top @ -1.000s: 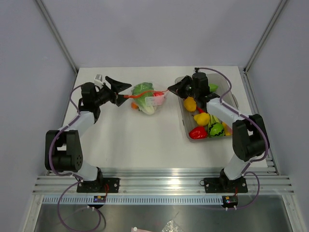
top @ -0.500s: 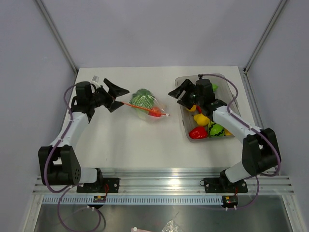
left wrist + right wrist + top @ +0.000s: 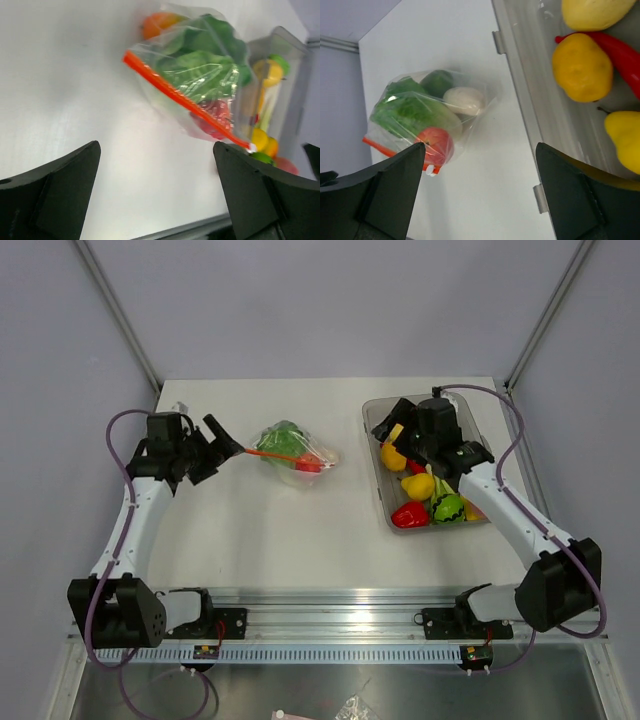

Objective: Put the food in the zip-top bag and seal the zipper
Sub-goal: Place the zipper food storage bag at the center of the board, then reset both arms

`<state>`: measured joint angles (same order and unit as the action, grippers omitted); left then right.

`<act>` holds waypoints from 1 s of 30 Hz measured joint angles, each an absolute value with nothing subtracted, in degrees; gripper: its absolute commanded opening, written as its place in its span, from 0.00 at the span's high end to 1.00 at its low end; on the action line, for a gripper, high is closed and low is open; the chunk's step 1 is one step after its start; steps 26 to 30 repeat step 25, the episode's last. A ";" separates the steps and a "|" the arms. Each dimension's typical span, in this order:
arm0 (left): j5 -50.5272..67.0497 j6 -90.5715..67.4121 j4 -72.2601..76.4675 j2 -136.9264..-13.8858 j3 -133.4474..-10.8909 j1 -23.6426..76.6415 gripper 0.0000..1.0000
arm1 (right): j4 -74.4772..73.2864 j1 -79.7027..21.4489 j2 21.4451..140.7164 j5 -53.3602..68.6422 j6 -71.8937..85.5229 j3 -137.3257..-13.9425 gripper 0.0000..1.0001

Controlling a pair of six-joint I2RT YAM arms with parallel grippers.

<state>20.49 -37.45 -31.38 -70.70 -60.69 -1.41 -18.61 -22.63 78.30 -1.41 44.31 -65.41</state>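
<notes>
Top view: the zip-top bag (image 3: 292, 445) lies on the table (image 3: 300, 540) between the arms. It is near the left gripper (image 3: 222, 455) and well apart from the right gripper (image 3: 392, 420), which hangs over the grey tub (image 3: 384, 502).
Left wrist only: the zipper (image 3: 185, 102) sits clear of the left-hand finger with bare table between, and a white slider (image 3: 252, 146) is at its tub-side end.
Right wrist only: the food in the bag shows as a white piece (image 3: 464, 100), a red one (image 3: 436, 145) and leafy green (image 3: 405, 110). A yellow piece (image 3: 582, 67) and a red chilli (image 3: 620, 50) lie loose in the tub.
Long axis: the zipper runs from the left arm's side toward the right arm's, its tub-side end tilted slightly toward the bases. It crosses over the bag, and the bag shows on both sides of it.
Left gripper: jaws spread wide, holding nothing.
Right gripper: jaws spread wide, holding nothing.
</notes>
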 measured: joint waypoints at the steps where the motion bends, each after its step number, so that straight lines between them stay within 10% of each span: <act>1: 17.32 -36.16 -33.39 -69.87 -61.19 -1.41 0.01 | -20.16 -22.63 77.71 -3.01 43.44 -66.02 0.00; 10: -4.82 -27.79 -39.33 -58.17 -67.26 -1.43 0.01 | -32.62 -22.63 70.94 -20.12 35.90 -71.44 0.01; 30: 13.02 -23.31 -32.58 -51.31 -66.83 2.66 0.01 | -38.81 -22.65 63.11 -27.59 32.99 -70.67 0.00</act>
